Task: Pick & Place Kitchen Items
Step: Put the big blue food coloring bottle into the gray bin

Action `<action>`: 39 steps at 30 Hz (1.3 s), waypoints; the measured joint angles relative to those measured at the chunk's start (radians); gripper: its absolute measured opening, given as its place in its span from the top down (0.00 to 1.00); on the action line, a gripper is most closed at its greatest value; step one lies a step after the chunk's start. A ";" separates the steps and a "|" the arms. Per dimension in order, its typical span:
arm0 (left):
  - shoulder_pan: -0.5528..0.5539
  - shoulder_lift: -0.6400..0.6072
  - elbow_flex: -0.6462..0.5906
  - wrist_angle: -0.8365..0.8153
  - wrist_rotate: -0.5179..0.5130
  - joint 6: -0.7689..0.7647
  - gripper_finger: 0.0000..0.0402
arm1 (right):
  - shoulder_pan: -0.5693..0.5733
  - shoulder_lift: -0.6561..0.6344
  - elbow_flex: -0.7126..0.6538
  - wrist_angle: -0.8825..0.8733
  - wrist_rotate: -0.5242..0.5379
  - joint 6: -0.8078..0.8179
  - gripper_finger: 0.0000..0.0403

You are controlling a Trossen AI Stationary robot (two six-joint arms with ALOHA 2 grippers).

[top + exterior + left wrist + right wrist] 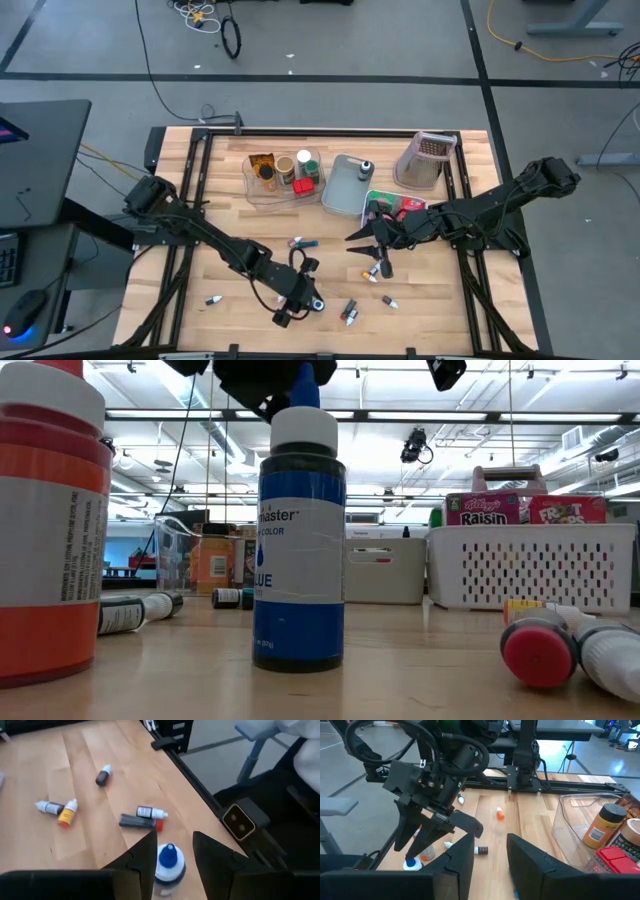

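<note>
two tiny bottles [142,817] beside left hand [172,862]

The light wood counter [230,290] carries a clear bin [262,190], a grey bin [343,186] and a white perforated bin [425,160] along its far edge. Small bottles [303,243] lie scattered over the middle and toward the near edge. One blue-capped bottle [298,540] stands upright close to the near edge, an orange-labelled bottle [48,520] just beside it.
</note>
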 joint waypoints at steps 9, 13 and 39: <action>0.001 0.000 -0.036 0.101 0.014 -0.006 0.66 | 0.000 0.000 0.000 0.003 0.001 0.000 0.70; 0.003 0.037 -0.036 0.099 0.022 -0.012 0.66 | 0.000 0.000 0.000 0.004 0.001 0.000 0.70; 0.023 0.075 0.034 0.143 -0.028 0.055 0.89 | 0.000 0.000 -0.001 0.009 -0.001 0.000 0.70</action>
